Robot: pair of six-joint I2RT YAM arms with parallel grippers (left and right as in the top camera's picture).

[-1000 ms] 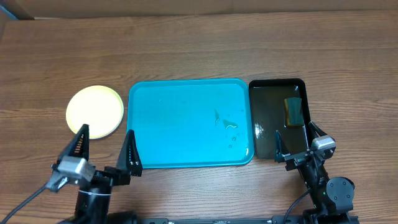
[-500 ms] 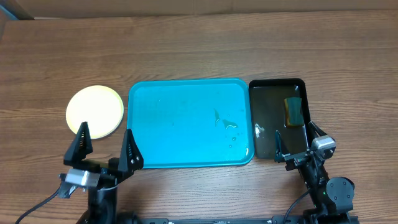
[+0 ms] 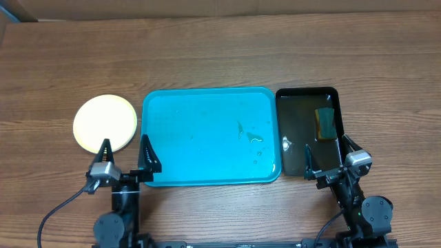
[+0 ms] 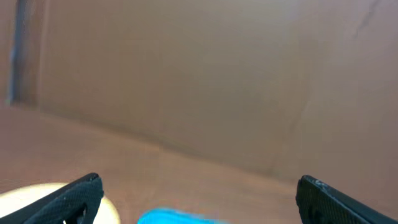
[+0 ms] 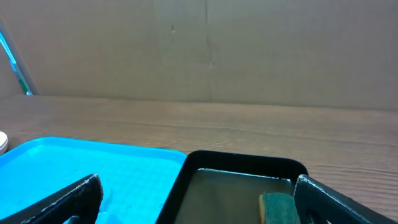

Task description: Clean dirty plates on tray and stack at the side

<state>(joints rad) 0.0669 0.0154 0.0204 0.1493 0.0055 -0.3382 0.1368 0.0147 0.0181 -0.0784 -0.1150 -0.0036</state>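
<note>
The turquoise tray (image 3: 210, 134) lies mid-table with no plate on it, only small wet marks. A pale yellow-green plate (image 3: 105, 122) lies flat on the table left of the tray; whether other plates lie under it I cannot tell. My left gripper (image 3: 125, 156) is open and empty at the tray's front left corner, just in front of the plate. In the left wrist view, blurred, the plate's edge (image 4: 37, 194) and the tray (image 4: 177, 218) show between the open fingers (image 4: 198, 199). My right gripper (image 3: 329, 158) is open and empty at the front of the black tray; its open fingers (image 5: 199, 199) show in the right wrist view.
A narrow black tray (image 3: 306, 127) holding murky water and a green sponge (image 3: 324, 123) stands right of the turquoise tray; both show in the right wrist view (image 5: 242, 180) (image 5: 277, 207). A cardboard wall runs along the table's far edge.
My left arm has come down but is well above the table at the tray's front left corner, still open. The right arm, plate and trays have not moved.
</note>
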